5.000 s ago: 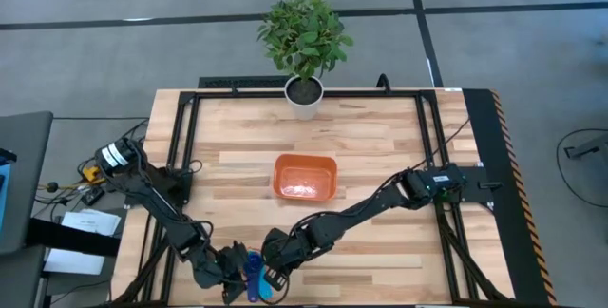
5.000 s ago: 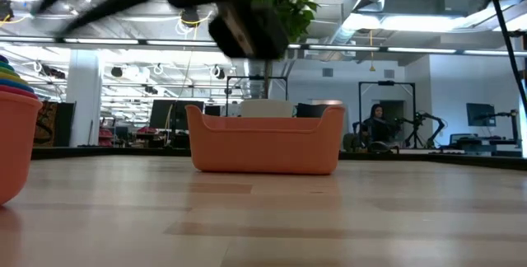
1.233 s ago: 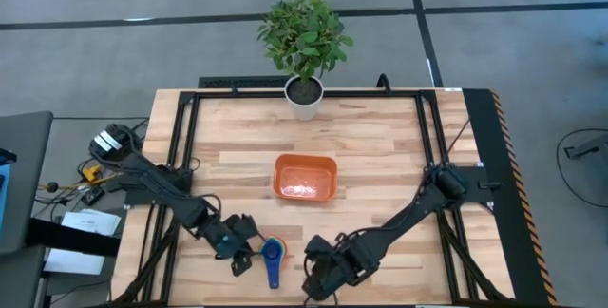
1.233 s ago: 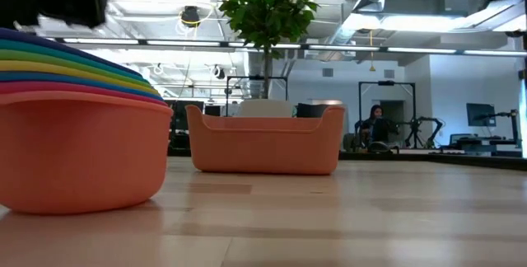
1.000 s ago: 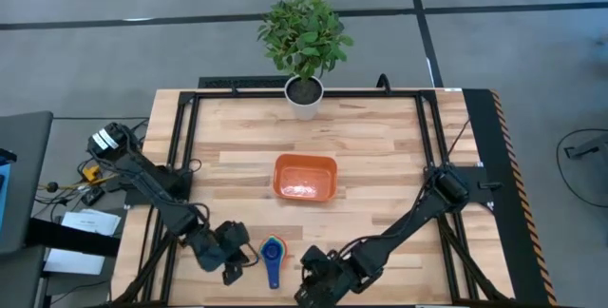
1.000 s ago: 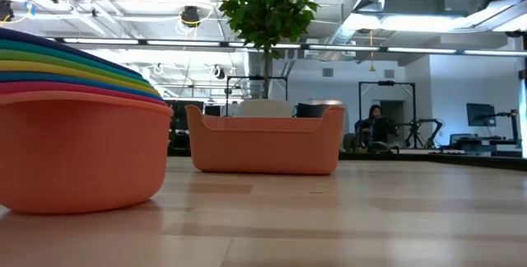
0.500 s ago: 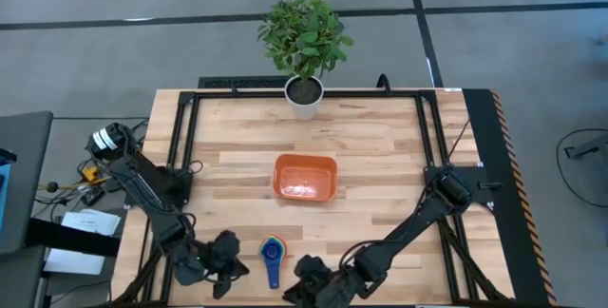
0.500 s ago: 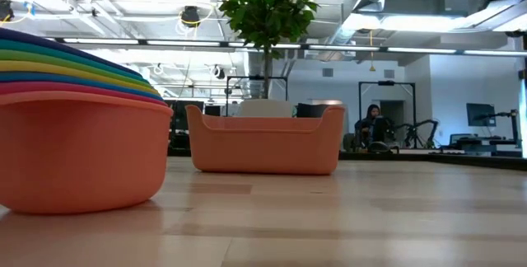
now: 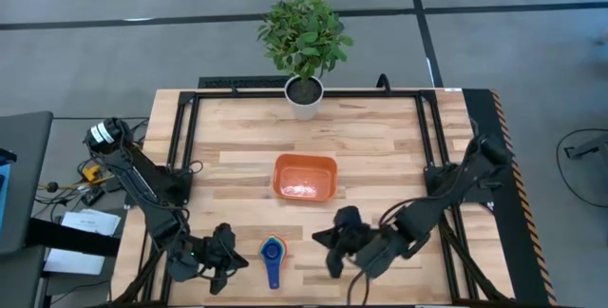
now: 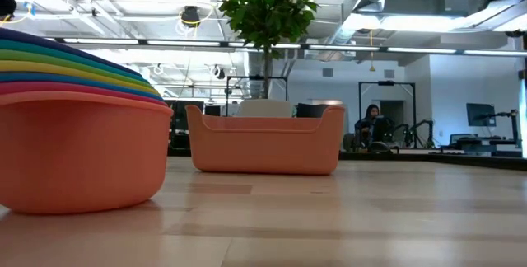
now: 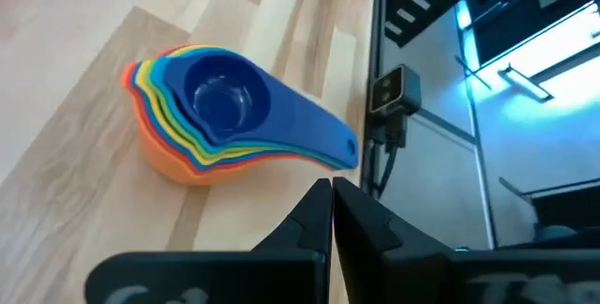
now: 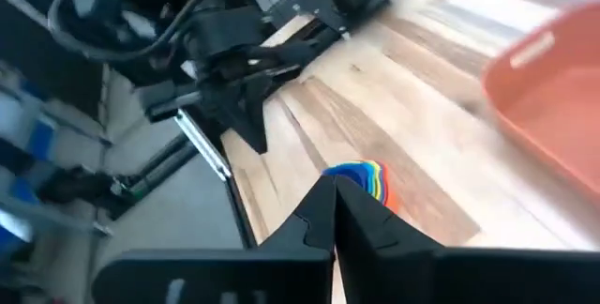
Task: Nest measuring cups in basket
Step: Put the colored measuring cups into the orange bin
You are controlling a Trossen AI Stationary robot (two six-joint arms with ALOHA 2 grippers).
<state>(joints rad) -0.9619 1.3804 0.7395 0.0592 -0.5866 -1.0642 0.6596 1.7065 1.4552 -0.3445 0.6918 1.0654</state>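
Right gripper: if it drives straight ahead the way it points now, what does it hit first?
Likely the nested stack of measuring cups, which sits just past the shut tips of the right gripper in its wrist view; depth is uncertain.

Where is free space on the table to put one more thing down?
Bare wood lies between the plant pot and the basket, and beside the basket. The near edge is crowded: nested cups between the left claw and right claw.

High view looked straight down over whole table [image 9: 380, 146]. Low view sat at tabletop level, close behind cup stack [image 10: 74, 135]. Both wrist views shared that stack.
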